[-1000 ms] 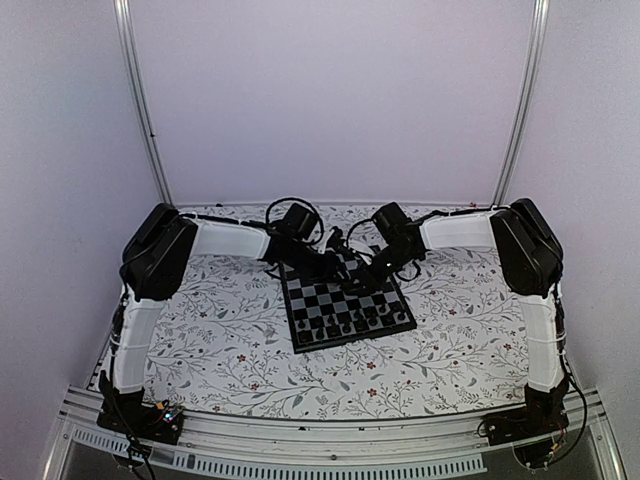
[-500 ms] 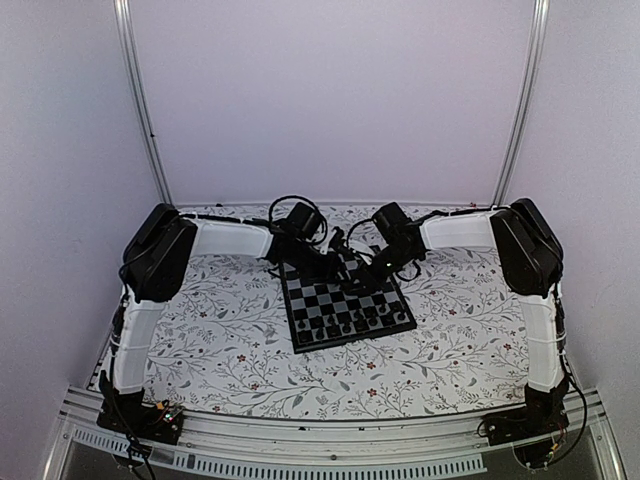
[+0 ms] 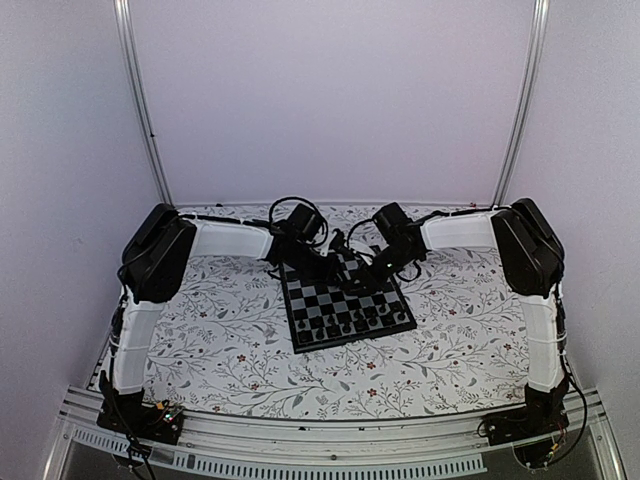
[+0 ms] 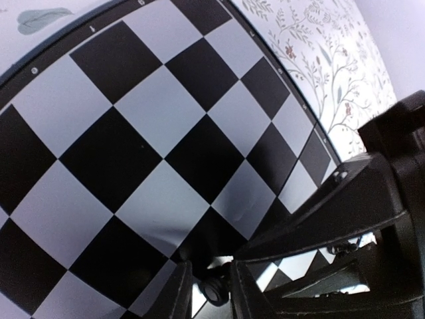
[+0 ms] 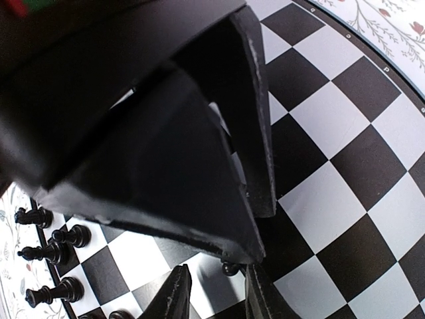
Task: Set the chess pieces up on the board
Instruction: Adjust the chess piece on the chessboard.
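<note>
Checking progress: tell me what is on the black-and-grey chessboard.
Small black chess pieces stand along the near edge of the black-and-grey chessboard. The left hand and right hand hang over its far squares, hiding what stands there.

The left hand (image 3: 324, 262) has edged slightly to the right, farther in over the board (image 3: 330, 301).

**A robot test cell in a lab**

Two white-and-black robot arms, the left arm (image 3: 150, 290) and the right arm (image 3: 535, 300), are bolted to an aluminium rail (image 3: 330, 428) at the near edge of a worktop (image 3: 220, 350). Plain pale panels (image 3: 330, 100) held by metal posts (image 3: 140, 100) wall the space in. Loose black cables (image 3: 292, 204) loop off the wrists. A flower-print cloth covers the worktop, with a chessboard (image 3: 345, 305) at its middle.
</note>
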Controlling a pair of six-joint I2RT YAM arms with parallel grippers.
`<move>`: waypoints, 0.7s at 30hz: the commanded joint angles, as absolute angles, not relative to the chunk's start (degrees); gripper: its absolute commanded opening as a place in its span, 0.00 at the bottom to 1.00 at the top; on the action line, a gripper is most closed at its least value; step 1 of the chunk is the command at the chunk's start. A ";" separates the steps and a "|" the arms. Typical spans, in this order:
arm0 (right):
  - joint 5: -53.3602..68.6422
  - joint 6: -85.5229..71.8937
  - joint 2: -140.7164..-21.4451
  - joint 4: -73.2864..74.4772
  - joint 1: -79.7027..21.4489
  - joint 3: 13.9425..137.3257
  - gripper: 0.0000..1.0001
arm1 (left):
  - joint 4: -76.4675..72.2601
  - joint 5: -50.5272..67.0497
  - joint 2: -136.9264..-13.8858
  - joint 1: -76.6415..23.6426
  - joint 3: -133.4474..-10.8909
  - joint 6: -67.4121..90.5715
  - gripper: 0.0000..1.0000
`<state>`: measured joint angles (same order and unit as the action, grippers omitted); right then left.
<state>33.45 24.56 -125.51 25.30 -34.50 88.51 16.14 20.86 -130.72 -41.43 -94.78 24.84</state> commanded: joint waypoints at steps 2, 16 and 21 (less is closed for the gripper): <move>31.39 24.96 -123.69 27.36 -34.72 86.95 0.31 | 22.63 19.41 -131.89 -42.45 -93.31 24.89 0.22; 32.27 24.73 -122.50 27.33 -34.18 87.09 0.31 | 16.36 23.11 -129.27 -40.87 -86.33 27.14 0.15; 34.71 23.15 -121.78 27.35 -33.95 87.45 0.31 | 10.93 26.20 -128.49 -39.65 -83.37 28.86 0.14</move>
